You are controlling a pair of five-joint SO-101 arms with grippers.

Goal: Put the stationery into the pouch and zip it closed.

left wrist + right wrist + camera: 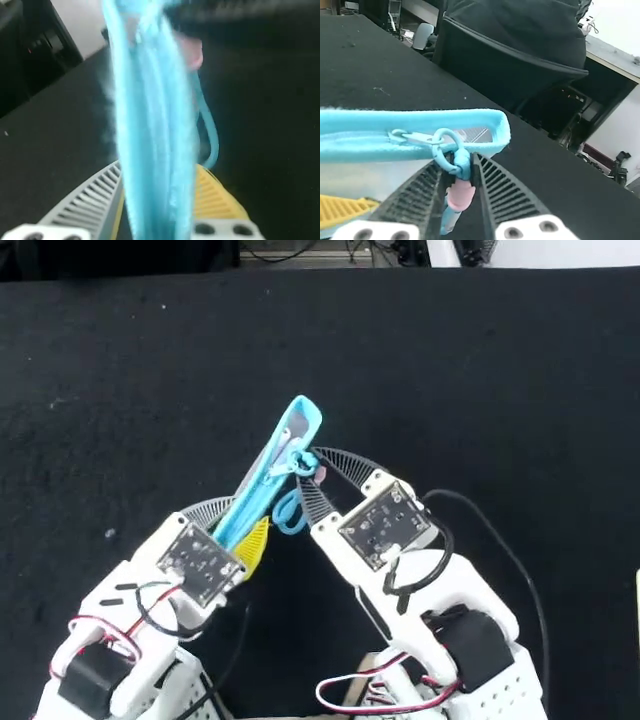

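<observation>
A light blue pouch (272, 470) with a clear side is held up off the black table, standing on its edge. My left gripper (240, 530) holds the pouch's near end, its grey and yellow fingers on either side of the blue fabric (155, 165). My right gripper (457, 182) is shut on the zipper pull (455, 162), a blue strap with a pink tag (459, 194) hooked to the slider ring (445, 139). The slider (300, 462) sits about halfway along the pouch. What lies inside the pouch cannot be made out.
The black table (480, 380) spreads wide around both arms. A dark chair (520, 45) and desks stand beyond the table's far edge.
</observation>
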